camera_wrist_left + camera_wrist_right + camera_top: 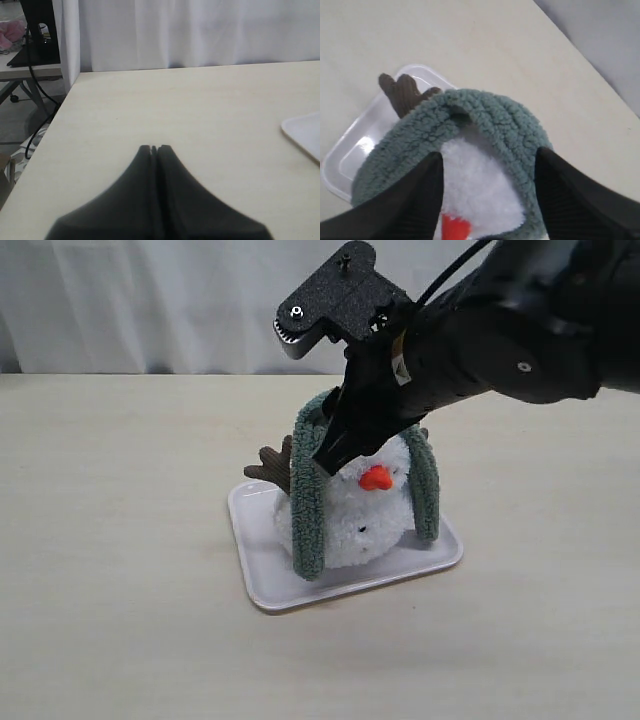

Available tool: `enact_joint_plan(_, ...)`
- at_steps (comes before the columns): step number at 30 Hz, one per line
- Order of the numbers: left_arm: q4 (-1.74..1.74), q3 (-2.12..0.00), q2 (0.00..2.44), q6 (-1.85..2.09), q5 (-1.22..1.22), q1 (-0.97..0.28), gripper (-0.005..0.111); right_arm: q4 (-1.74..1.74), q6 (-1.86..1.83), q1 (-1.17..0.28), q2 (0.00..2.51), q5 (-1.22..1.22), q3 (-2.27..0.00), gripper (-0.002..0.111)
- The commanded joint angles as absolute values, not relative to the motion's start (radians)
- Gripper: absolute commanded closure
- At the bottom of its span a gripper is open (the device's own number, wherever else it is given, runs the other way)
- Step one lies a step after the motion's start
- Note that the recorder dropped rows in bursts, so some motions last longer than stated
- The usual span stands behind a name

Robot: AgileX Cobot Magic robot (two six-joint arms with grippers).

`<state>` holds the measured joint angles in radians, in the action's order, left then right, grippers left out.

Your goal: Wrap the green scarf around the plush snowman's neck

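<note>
The plush snowman stands on a white tray, its orange nose facing forward. The green scarf arches over the back of its head, with one end hanging down each side to the tray. The neck crease is hidden by the scarf only at the sides. My right gripper hovers open right over the head. In the right wrist view it straddles the white plush inside the scarf's arc. My left gripper is shut on nothing above bare table, out of the exterior view.
A brown twig arm sticks out behind the scarf on the left, also seen in the right wrist view. A corner of the tray shows in the left wrist view. A white curtain backs the table.
</note>
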<state>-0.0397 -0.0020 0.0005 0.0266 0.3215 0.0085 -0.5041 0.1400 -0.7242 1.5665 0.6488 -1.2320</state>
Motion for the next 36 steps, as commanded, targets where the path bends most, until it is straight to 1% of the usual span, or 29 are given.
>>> enact_joint_plan(1,-0.039,0.0,0.0,0.025,0.308,0.004,0.107,-0.661,0.18,-0.725,1.586,0.633,-1.234,0.055)
enact_joint_plan(9,-0.039,0.0,0.0,0.025,0.308,0.004,0.107,-0.705,0.169,-0.725,1.632,0.583,-1.234,0.055)
enact_joint_plan(12,-0.039,0.0,0.0,0.025,0.308,0.004,0.107,-0.753,0.172,-0.725,1.651,0.583,-1.234,0.047)
enact_joint_plan(13,-0.039,0.0,0.0,0.025,0.308,0.004,0.107,-0.769,0.176,-0.725,1.66,0.583,-1.234,0.043)
enact_joint_plan(15,-0.039,0.0,0.0,0.025,0.308,0.004,0.107,-0.803,0.181,-0.725,1.669,0.59,-1.234,0.042)
enact_joint_plan(18,-0.039,0.0,0.0,0.025,0.308,0.004,0.107,-0.855,0.181,-0.725,1.676,0.587,-1.234,0.044)
enact_joint_plan(20,-0.039,0.0,0.0,0.025,0.308,0.004,0.107,-0.891,0.181,-0.725,1.676,0.561,-1.234,0.048)
enact_joint_plan(22,-0.039,0.0,0.0,0.025,0.308,0.004,0.107,-0.898,0.181,-0.725,1.68,0.521,-1.234,0.058)
enact_joint_plan(26,-0.039,0.0,0.0,0.025,0.308,0.004,0.107,-0.928,0.181,-0.725,1.696,0.52,-1.234,0.075)
enact_joint_plan(27,-0.039,0.0,0.0,0.025,0.308,0.004,0.107,-0.935,0.172,-0.725,1.704,0.527,-1.234,0.085)
enact_joint_plan(31,-0.039,0.0,0.0,0.025,0.308,0.004,0.107,-0.961,0.161,-0.725,1.708,0.509,-1.234,0.104)
enact_joint_plan(36,-0.039,0.0,0.0,0.025,0.308,0.004,0.107,-0.952,0.0,-0.745,1.701,0.447,-1.234,0.104)
